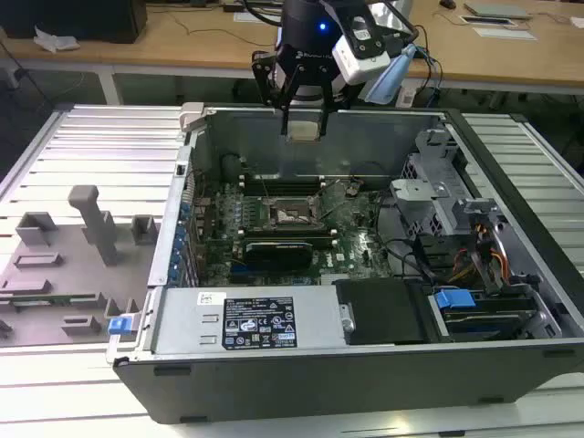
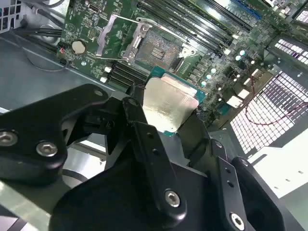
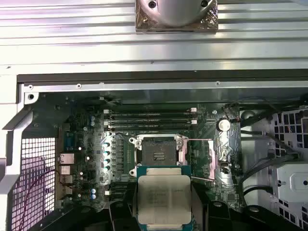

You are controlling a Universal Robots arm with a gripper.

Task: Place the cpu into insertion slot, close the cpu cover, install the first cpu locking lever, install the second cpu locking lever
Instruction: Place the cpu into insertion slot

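The cpu (image 1: 303,132), exterior view: up in the air, level with the top of the case's far wall (image 1: 383,137), pinched flat side up.
Gripper (image 1: 304,117), exterior view: closed to chip width, one black finger on each opposite edge of the cpu, nothing else in its hold.
Insertion slot (image 1: 290,215), exterior view: mid-motherboard (image 1: 358,246), below the gripper and toward the case's near side. So it's down and forward from the chip, well apart.
Second wrist view, grip: fingers (image 2: 137,113) clamp both sides of the cpu (image 2: 168,103), silvery top showing, green rim peeking past the pads.
Second wrist view, socket: the cpu cover (image 2: 136,42) stands swung open at the slot's edge, and the contact field (image 2: 156,48) lies bare.
First wrist view, line-up: the cpu (image 3: 163,197) sits just short of the insertion slot (image 3: 159,151). It's near square, and its edges look parallel to the socket frame.
First wrist view, room: memory slots (image 3: 151,118) run along the slot's far side, and I'd judge the space straight above the socket free of cables.
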